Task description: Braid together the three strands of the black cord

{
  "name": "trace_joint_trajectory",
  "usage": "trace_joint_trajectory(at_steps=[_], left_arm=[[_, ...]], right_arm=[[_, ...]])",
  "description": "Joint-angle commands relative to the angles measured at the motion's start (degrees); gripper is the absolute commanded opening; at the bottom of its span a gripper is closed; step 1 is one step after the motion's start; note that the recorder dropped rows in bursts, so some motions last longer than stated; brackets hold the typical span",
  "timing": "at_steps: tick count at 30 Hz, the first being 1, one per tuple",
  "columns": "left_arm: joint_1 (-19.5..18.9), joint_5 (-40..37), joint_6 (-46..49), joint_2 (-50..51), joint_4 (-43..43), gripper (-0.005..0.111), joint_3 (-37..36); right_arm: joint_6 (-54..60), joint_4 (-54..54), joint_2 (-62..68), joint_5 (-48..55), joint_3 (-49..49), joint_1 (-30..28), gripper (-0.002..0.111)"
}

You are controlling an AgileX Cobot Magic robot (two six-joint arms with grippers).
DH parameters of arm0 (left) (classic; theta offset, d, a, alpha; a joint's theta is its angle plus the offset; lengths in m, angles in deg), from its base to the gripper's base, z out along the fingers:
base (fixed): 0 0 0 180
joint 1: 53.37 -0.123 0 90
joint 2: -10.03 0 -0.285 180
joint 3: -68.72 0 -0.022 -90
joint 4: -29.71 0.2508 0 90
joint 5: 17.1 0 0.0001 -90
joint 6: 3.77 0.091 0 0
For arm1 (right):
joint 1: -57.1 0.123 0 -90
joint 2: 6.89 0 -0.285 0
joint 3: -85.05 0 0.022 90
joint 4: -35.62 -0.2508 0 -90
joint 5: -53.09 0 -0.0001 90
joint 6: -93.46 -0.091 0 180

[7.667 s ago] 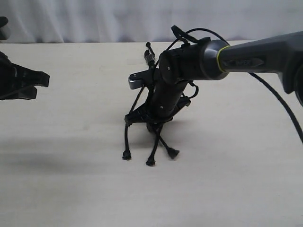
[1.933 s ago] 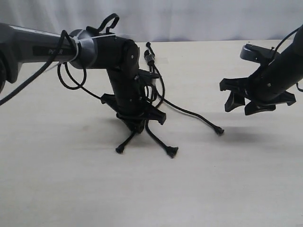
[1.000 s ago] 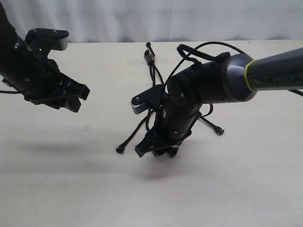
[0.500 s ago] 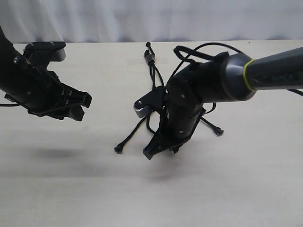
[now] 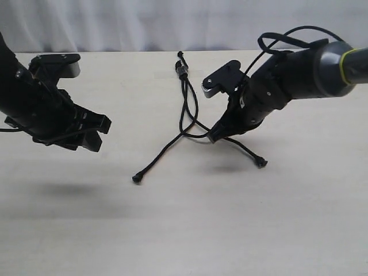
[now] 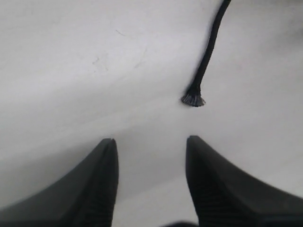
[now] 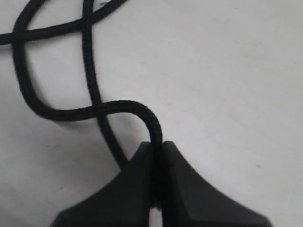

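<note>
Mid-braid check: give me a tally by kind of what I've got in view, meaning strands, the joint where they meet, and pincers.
Black strands: 3 (loose strand, second loose strand, held strand)
Knot joining them: 1
Pincers: 2 (left pincer open, right pincer shut on the held strand)
Total: 6

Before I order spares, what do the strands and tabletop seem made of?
The strands are probably braided synthetic fibre, matte black: woven ribbing shows, and one tip is flared and fuzzy. The tabletop seems pale wood-grain laminate, matte, faintly streaked; real wood is possible.
</note>
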Motion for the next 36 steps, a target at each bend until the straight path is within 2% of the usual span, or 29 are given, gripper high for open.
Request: trace_joint_trajectory(at_steps=[1,8,12,19,22,32,36], left_arm=[[0.0,-0.6,0.1,-0.4,-1.0,0.043,-0.2],[0.0,-0.5,0.1,-0.4,-1.0,0.043,-0.2],[0.0,0.1,0.1,-0.4,-1.0,0.041,-0.2],[0.0,0.1,0.1,-0.4,-1.3,0.014,-0.2],[0.0,0.3,0.1,-0.4,-1.4,0.006,-0.2],[0.0,4.0,0.1,3.2,-1.5,0.002,-0.2],[0.0,6.5,4.2,8.1,-7.3,0.002,-0.2]], right_arm=[[-0.4,0.5,3.4,-3.9,0.0,-2.6,0.004],[0.0,-0.9,4.9,4.2,0.0,-3.0,0.004],[9.7,-11.3,4.9,9.4,0.0,-3.0,0.004],[31.7,-38.1,4.9,17.9,0.0,-3.0,0.004],[37.3,-45.0,4.9,20.3,0.0,-3.0,0.004],[37.5,-47.7,4.9,22.2,2.7,-3.0,0.004],[37.6,-49.0,4.9,19.0,6.5,-3.0,0.004]])
